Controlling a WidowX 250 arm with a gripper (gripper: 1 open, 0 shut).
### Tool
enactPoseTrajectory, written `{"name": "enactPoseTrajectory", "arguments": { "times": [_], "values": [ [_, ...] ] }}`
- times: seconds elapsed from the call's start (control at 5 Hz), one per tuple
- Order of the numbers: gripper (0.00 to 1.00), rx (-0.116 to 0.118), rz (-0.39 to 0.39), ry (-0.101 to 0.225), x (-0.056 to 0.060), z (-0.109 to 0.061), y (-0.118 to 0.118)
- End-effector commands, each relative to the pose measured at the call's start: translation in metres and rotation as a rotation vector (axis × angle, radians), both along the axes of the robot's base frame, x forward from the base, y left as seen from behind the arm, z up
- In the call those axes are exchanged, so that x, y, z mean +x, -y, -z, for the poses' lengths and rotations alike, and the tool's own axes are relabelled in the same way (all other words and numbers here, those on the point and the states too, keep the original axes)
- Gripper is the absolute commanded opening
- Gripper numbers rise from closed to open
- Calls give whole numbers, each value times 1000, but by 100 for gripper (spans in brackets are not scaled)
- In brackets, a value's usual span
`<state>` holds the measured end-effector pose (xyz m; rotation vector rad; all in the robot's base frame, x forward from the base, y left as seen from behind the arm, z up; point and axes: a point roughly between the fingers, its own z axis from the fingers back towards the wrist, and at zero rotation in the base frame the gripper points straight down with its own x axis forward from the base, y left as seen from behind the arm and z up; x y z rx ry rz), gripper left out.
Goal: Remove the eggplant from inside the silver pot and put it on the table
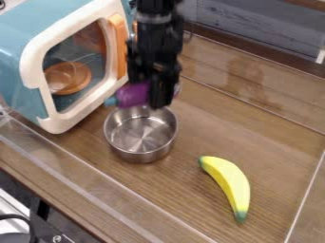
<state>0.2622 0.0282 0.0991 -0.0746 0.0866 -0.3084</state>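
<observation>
My gripper point(146, 95) hangs above the silver pot point(141, 134), pointing straight down, and is shut on the purple eggplant point(131, 94). The eggplant sticks out to the left of the black fingers, clear of the pot's rim. Nothing is left in the pot, whose shiny bottom shows. The pot stands on the wooden table point(241, 104) in front of the toy microwave.
A blue and cream toy microwave point(51, 62) with an orange dish inside stands at the left, close to the arm. A yellow banana point(229, 185) lies on the table at the front right. A clear wall runs along the table's front edge.
</observation>
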Motion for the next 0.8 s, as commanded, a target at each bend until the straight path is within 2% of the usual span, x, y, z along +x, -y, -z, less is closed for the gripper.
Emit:
{"name": "enactPoseTrajectory", "arguments": {
  "times": [0.0,0.4,0.6],
  "values": [
    [0,22,-72,79,8,-32,16],
    [0,23,-75,87,30,-31,19],
    [0,24,-139,85,36,-34,31]
  ]
}}
